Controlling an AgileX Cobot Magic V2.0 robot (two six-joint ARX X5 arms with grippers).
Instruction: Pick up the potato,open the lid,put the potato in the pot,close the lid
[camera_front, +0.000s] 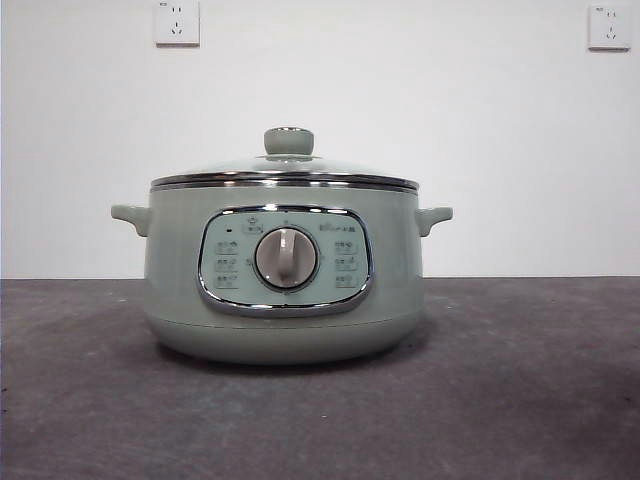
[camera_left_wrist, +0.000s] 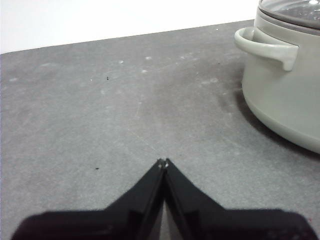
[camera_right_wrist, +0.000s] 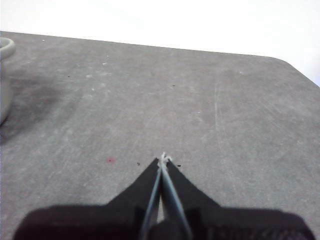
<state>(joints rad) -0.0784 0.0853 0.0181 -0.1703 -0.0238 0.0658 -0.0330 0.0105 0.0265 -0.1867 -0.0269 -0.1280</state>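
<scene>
You are at the very end: nothing is grasped, and the last step, closing the lid, is done. The potato itself shows in none of the 3 views, as it is inside the closed pot.

The pot (camera_front: 283, 285) stands on the grey counter (camera_front: 520, 400) with the lid (camera_front: 285, 172) seated on its rim and its pale green knob (camera_front: 288, 141) upright. Your left gripper (camera_left_wrist: 163, 162) hangs over bare counter with its jaws clenched on nothing; ahead of them and off to one side are the pot's wall and one side handle (camera_left_wrist: 262, 46), near but apart. Your right gripper (camera_right_wrist: 163, 159) also has its jaws pressed together and empty; only a sliver of the pot (camera_right_wrist: 4, 75) shows at the picture's edge, well away from the jaws.

No further move is needed.

The control panel (camera_front: 284, 261) around the dial (camera_front: 287, 258) carries small icons and a short line of writing, too small to read. 2 wall sockets (camera_front: 177, 22) sit on the white wall behind.
</scene>
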